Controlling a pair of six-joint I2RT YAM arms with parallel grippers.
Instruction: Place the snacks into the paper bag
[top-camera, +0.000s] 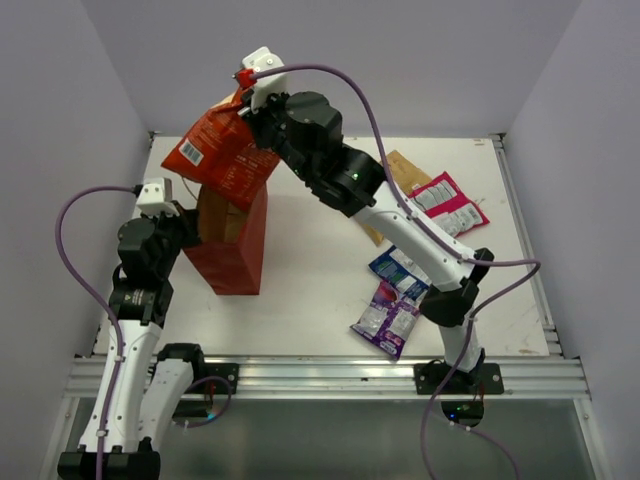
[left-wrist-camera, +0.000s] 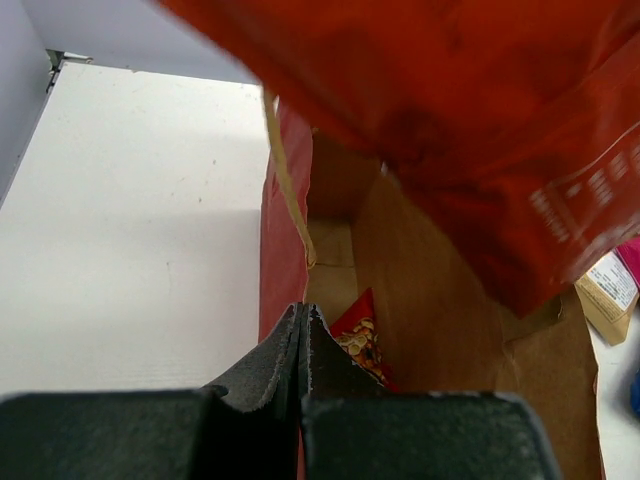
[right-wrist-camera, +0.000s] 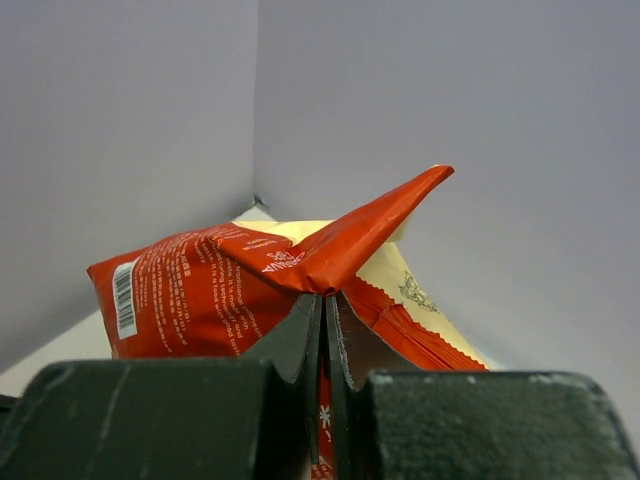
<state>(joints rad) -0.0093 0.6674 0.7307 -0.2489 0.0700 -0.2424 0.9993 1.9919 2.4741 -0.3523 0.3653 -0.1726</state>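
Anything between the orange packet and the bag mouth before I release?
Nothing visible. The orange packet, pinched by the right hand, hangs over the bag's open mouth. The left hand grips the bag's rim at one side; a small red packet lies deep inside.

The overhead camera sits high above and behind the arm bases at the near edge and looks down over the whole worktop (top-camera: 320, 270), all four edges in frame. The left wrist camera rides right behind the left gripper (left-wrist-camera: 303, 335). It is tilted down toward the far edge, very near the open paper bag (left-wrist-camera: 430, 300), with the far left corner at its upper left. The right wrist camera looks out past the right gripper (right-wrist-camera: 325, 315) almost level, toward a corner where two walls meet. All three views share the orange-red packet (top-camera: 215, 155). The overhead and left wrist views also share the bag and the worktop's left side.
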